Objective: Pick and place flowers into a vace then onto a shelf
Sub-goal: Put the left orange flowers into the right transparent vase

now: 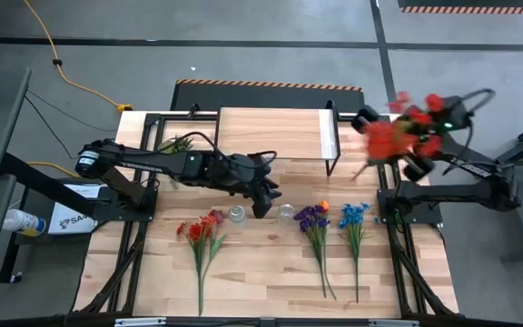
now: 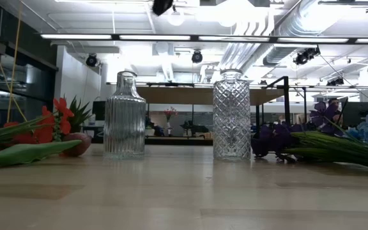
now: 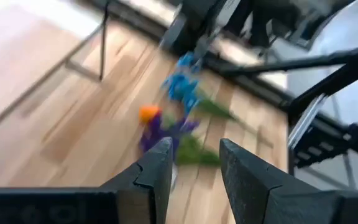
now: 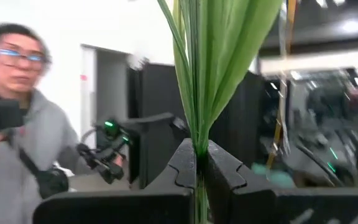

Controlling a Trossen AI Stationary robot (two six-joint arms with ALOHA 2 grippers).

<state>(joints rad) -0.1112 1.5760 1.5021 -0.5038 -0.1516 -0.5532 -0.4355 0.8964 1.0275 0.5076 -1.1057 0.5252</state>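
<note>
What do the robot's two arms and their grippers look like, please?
Both arms are dark, slim and jointed. The left arm has black cables along it; the right arm shows a small green light. Each gripper, left and right, has two black, blocky, angular fingers.

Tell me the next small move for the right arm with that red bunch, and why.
Probably swing it over the table toward the diamond-cut clear glass vase. The right tool is shut on the red flowers' green stems and holds the red artificial blooms high above the table's right side, while both vases look empty. The left tool is open beside the vases.
</note>
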